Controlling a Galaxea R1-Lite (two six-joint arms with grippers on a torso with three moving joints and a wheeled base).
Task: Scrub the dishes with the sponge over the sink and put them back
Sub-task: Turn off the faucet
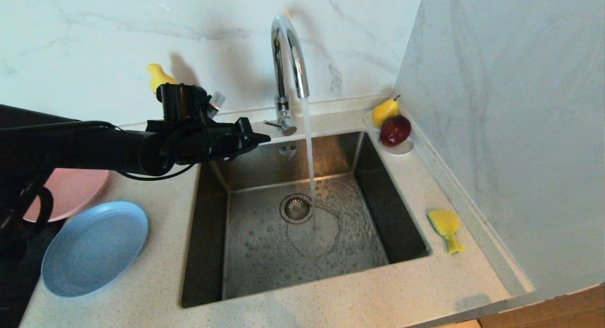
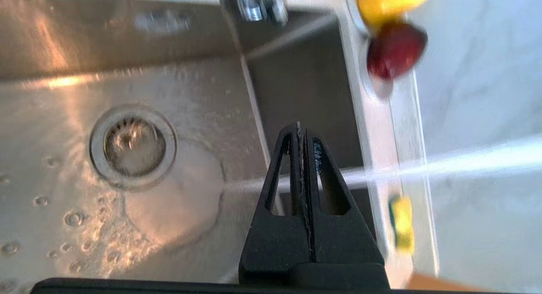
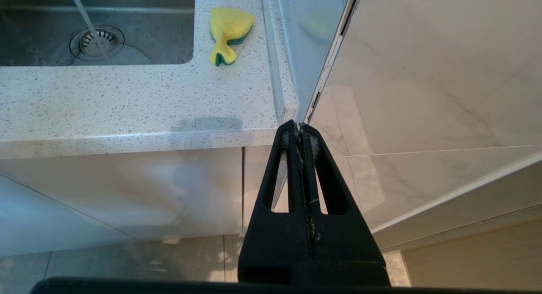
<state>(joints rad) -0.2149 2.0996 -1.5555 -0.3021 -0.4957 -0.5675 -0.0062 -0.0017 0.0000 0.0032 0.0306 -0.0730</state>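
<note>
Nearest us on the tabletop (image 1: 331, 299) lie the light-blue plate (image 1: 94, 247) and, behind it, the pink plate (image 1: 71, 191), both left of the sink (image 1: 302, 224). The sponge (image 1: 446, 226) waits on the right rim, where our right claw (image 3: 301, 131), parked above counter height in front of the counter's right corner, is pressed shut and empty. Farther back our left claw (image 1: 262, 139) hangs shut, holding nothing, above the sink's rear left corner near the running tap (image 1: 288, 73). We judge it should open before reaching for the yellow bottle behind the sink (the water already runs).
</note>
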